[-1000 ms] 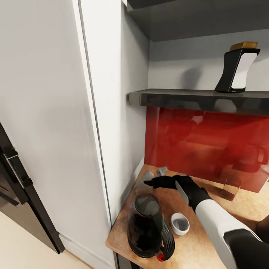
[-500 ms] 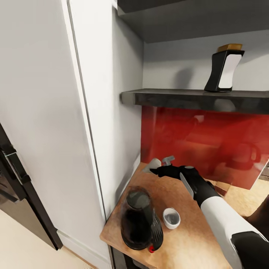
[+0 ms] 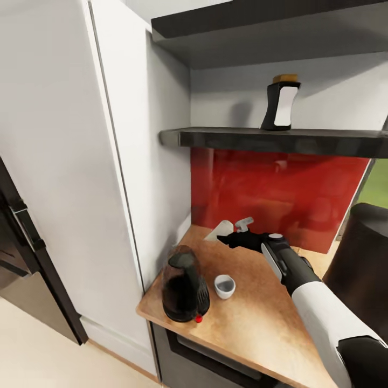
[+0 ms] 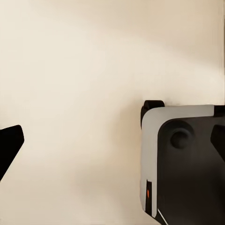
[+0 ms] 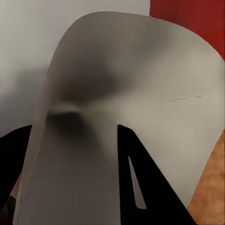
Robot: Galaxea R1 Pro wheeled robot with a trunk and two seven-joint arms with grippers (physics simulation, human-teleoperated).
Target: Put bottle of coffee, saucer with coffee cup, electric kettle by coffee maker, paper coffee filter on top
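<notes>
My right gripper (image 3: 227, 238) is shut on the paper coffee filter (image 3: 220, 231), an off-white sheet held just above the back of the kitchen countertop (image 3: 258, 318). In the right wrist view the filter (image 5: 126, 93) spreads across the gripper (image 5: 70, 173), with one black finger (image 5: 133, 183) in front of it. The electric kettle (image 3: 183, 285) stands at the counter's left front corner, with the coffee cup (image 3: 224, 285) beside it. The bottle of coffee (image 3: 280, 105) stands on the kitchen shelf (image 3: 242, 139). The coffee maker (image 3: 361, 258) rises at the right edge. The saucer is out of view. My left gripper (image 4: 112, 145) hangs open over the floor.
A red glossy backsplash (image 3: 275, 194) runs behind the counter. A tall white cabinet (image 3: 97, 161) walls off the left side, with a black appliance (image 3: 21, 253) further left. A second dark shelf (image 3: 258, 21) hangs above. The small grey object (image 3: 245, 221) by the backsplash is part of my right gripper.
The head camera has pulled back and turned right, bringing the coffee maker into view. My right gripper has carried the filter away from the kettle, towards the backsplash.
</notes>
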